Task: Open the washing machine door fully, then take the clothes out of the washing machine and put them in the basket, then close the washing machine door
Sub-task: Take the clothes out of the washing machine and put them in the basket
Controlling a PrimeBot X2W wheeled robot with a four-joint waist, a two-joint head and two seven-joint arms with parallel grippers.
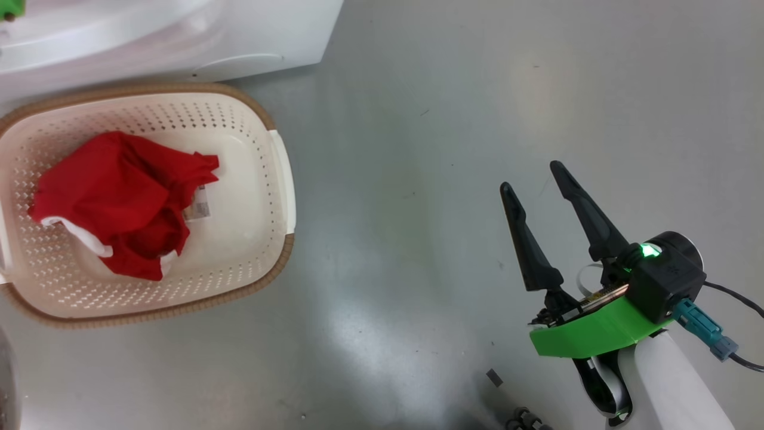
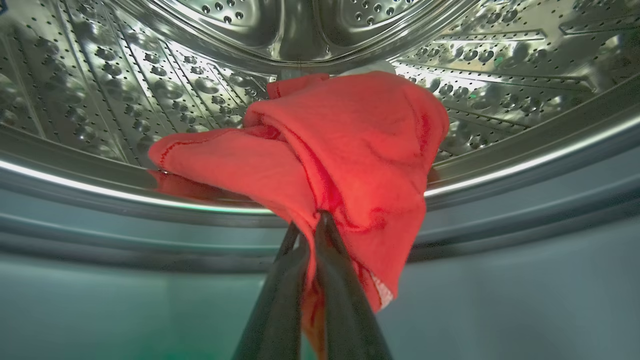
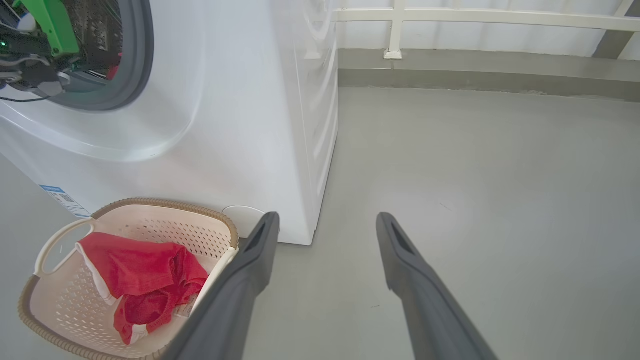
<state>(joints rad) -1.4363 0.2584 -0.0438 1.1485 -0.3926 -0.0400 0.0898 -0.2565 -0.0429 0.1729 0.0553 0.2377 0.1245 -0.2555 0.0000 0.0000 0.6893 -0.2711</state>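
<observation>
Inside the steel drum [image 2: 125, 85] of the white washing machine [image 3: 240, 115], my left gripper [image 2: 312, 225] is shut on a red garment [image 2: 345, 150] that drapes over the drum's lip. The left arm's green wrist [image 3: 52, 25] reaches into the machine's opening. Another red garment with white trim [image 1: 119, 200] lies in the cream basket [image 1: 262, 239], which stands on the floor in front of the machine. My right gripper [image 1: 534, 179] hangs open over bare floor, well right of the basket, holding nothing. The washing machine door is out of view.
Grey floor [image 1: 447, 119] stretches to the right of the machine and basket. A low grey kerb and white railing [image 3: 475, 50] run along the back. A small dark scrap [image 1: 494, 377] lies on the floor near my right arm.
</observation>
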